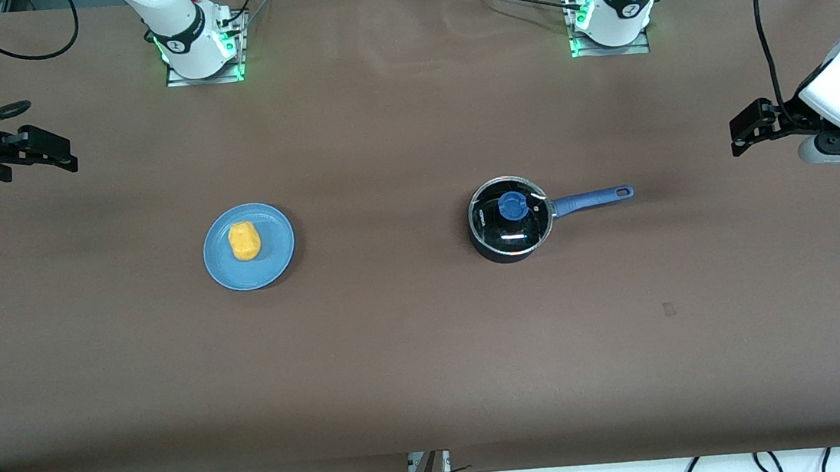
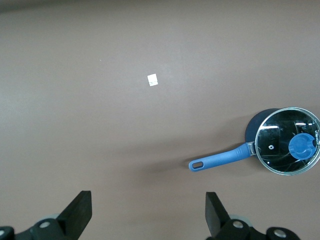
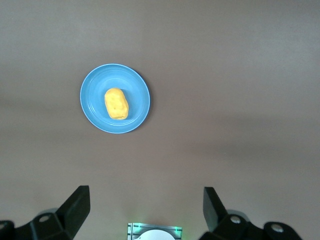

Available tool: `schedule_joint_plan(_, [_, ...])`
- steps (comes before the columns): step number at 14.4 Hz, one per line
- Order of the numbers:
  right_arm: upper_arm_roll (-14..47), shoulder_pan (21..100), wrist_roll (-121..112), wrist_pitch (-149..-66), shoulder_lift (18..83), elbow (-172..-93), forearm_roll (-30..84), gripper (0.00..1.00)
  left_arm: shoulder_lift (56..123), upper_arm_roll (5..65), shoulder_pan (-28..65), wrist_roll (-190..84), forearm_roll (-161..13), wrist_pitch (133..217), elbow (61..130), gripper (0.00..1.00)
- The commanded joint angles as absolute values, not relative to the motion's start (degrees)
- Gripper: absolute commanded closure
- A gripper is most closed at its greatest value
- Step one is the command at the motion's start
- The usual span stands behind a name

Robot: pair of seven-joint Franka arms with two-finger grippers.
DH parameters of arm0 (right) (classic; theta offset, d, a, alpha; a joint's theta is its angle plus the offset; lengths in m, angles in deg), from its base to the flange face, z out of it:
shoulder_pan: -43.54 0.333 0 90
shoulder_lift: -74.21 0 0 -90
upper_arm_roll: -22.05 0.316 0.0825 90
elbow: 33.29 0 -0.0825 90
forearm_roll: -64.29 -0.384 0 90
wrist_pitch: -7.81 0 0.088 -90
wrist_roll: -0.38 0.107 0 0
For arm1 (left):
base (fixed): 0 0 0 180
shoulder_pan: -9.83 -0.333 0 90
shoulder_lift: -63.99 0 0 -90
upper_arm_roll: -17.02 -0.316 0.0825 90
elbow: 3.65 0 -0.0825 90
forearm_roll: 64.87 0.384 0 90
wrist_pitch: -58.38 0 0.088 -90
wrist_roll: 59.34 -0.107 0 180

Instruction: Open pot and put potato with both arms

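On the brown table (image 1: 416, 360), toward the right arm's end, a flat blue plate (image 1: 272, 262) lies with the potato (image 1: 244, 241) resting on it, a yellow-orange oval lump near the plate's middle. Up over that end of the table hangs the right gripper (image 1: 54, 158), its two black fingers (image 3: 75, 210) spread wide apart with nothing between them; the right wrist view looks down past them at the plate (image 3: 92, 107) and potato (image 3: 116, 104).

Toward the left arm's end of the table, well apart from the plate, stands the pot (image 1: 509, 220), a small black saucepan. Its glass lid (image 1: 531, 225) sits closed on the rim, the blue knob (image 1: 512, 205) at the centre. The long blue handle (image 1: 592, 200) points toward the left arm's end of the table. A small pale mark (image 1: 669, 309) lies on the table nearer the front camera than the handle.

Over that end of the table hangs the left gripper (image 1: 745, 134), fingers (image 2: 77, 215) likewise wide apart and empty. The left wrist view shows the pot (image 2: 285, 142), handle (image 2: 220, 158) and the mark (image 2: 152, 80). Both arms wait clear of the objects.
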State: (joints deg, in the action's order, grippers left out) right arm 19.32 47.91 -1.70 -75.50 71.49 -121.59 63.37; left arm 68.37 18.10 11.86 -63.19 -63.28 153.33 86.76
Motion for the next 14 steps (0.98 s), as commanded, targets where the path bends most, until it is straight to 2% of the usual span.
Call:
schedule_joint_plan(1, [19.5, 47.5, -2.1, -75.1, 70.5, -119.7, 62.4, 0.0, 69.0, 18.1, 11.8, -64.0, -64.1, 153.1, 85.4, 0.0])
schedule_joint_plan(14, [19.5, 47.8, -2.1, -75.6, 70.5, -119.8, 62.4, 0.0, 69.0, 18.1, 11.8, -64.0, -64.3, 153.0, 85.4, 0.0])
